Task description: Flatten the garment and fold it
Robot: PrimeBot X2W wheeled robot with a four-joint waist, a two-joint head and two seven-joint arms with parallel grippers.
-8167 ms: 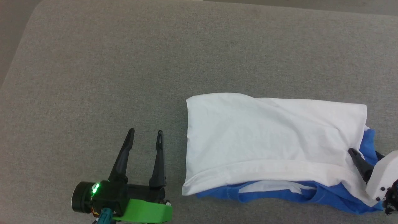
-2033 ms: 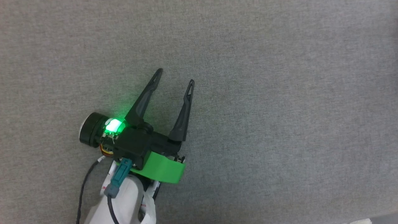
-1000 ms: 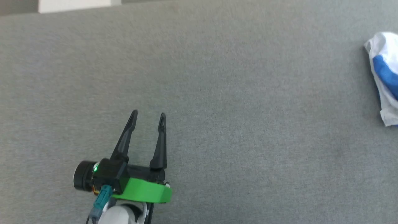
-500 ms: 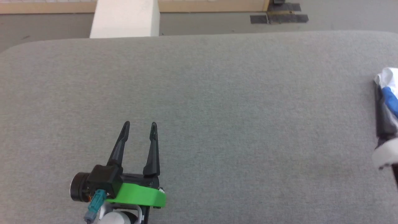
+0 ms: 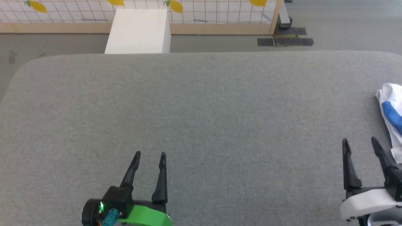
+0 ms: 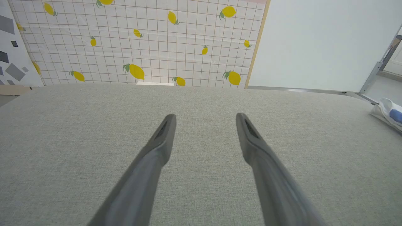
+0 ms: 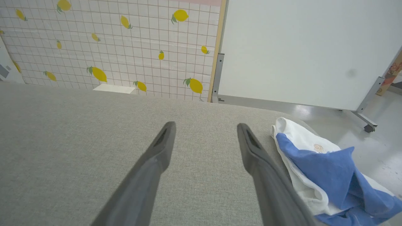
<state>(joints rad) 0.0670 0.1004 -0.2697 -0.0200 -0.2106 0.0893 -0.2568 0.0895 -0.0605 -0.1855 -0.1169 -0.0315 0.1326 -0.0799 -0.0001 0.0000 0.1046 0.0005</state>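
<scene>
Now, going left to right across the head view. The left gripper (image 5: 150, 154) sits at lower left over the grey padded table (image 5: 201, 94). I read its two dark fingers as spread well apart with nothing between them. Whether the tips rest on the fabric or hang just above it, I cannot tell. A green light (image 5: 101, 206) glows on its body. In the left wrist view the gap is wide, with bare grey cloth seen through it.

The right gripper (image 5: 359, 140) is at lower right, fingers likewise spread and holding nothing. The garment (image 5: 391, 110) lies bunched at the table's right edge, just beside the right gripper's outer finger; contact I cannot tell. It is white with blue folds showing.

In the right wrist view a small round tan emblem (image 7: 318, 148) sits on the white cloth, too small to read.

Behind the table are a white box (image 5: 138, 31), a gridded panel printed with yellow lemons (image 6: 141, 40) and a plain white board (image 7: 307, 47).
</scene>
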